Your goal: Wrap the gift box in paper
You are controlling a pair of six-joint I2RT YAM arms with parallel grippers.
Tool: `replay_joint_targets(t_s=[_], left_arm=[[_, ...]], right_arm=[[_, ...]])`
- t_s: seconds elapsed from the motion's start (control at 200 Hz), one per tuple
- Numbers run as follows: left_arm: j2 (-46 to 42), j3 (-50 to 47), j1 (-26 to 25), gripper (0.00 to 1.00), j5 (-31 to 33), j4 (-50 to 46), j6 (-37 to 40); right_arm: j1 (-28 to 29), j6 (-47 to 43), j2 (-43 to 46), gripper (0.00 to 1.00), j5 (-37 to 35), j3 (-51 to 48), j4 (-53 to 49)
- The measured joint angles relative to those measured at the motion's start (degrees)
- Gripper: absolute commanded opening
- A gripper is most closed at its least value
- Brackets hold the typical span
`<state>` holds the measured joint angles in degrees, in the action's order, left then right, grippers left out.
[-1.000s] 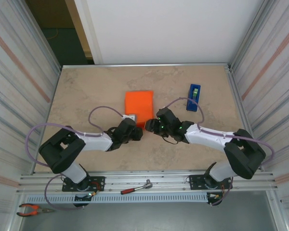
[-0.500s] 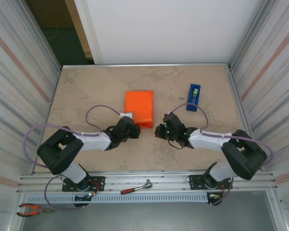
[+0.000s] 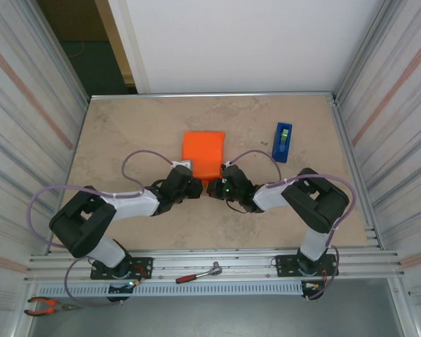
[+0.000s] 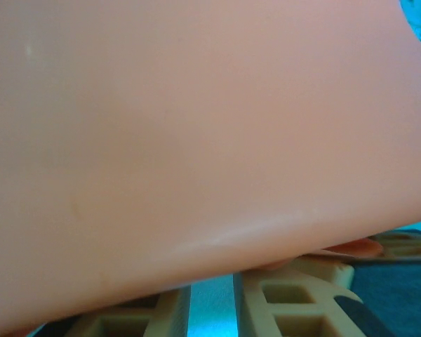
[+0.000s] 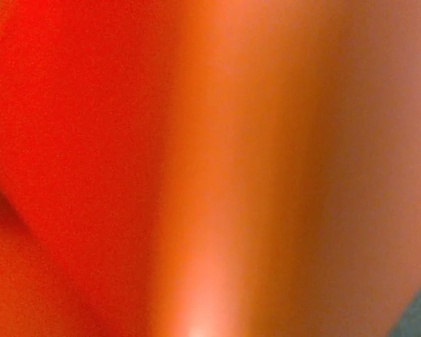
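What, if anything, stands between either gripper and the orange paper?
Nothing visible. The left gripper and right gripper sit at the near edge of the paper; the blue tape dispenser stands apart to the right.

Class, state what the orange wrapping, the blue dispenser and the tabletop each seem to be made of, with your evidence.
Orange wrapping: thin, slightly glossy paper, judging by the sheen along its smooth folds. Blue dispenser: probably moulded plastic, given its uniform colour. Tabletop: mottled beige with a stone look; real stone or laminate cannot be told.

On the right wrist cam the paper [image 4: 196, 140] sits so close I just get orange blur. Overhead, the left gripper [image 3: 194, 188] and right gripper [image 3: 214, 189] tips hide under their wrists, so I can't tell what they're touching.
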<state>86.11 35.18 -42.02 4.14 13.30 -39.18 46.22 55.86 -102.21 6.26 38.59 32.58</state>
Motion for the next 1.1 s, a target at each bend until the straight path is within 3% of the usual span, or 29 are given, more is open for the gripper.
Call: replay_joint_targets(t_s=[0.276,0.546,0.792,1.097], left_arm=[[-7.7,9.2,7.7,0.27,-10.8,-12.9,2.1],[-0.3,24.5,13.1,0.30,-19.9,-22.6,9.1],[10.2,33.5,13.7,0.30,-25.3,-26.7,14.6],[12.9,33.6,11.5,0.30,-29.7,-25.1,16.1]], right_arm=[[-3.4,0.7,-2.4,0.00,1.6,1.6,3.7],[-6.7,0.7,-2.8,0.00,5.0,1.9,4.3],[-7.3,0.7,-2.8,0.00,6.4,1.9,4.4],[-7.3,0.7,-3.5,0.00,7.1,1.9,4.9]])
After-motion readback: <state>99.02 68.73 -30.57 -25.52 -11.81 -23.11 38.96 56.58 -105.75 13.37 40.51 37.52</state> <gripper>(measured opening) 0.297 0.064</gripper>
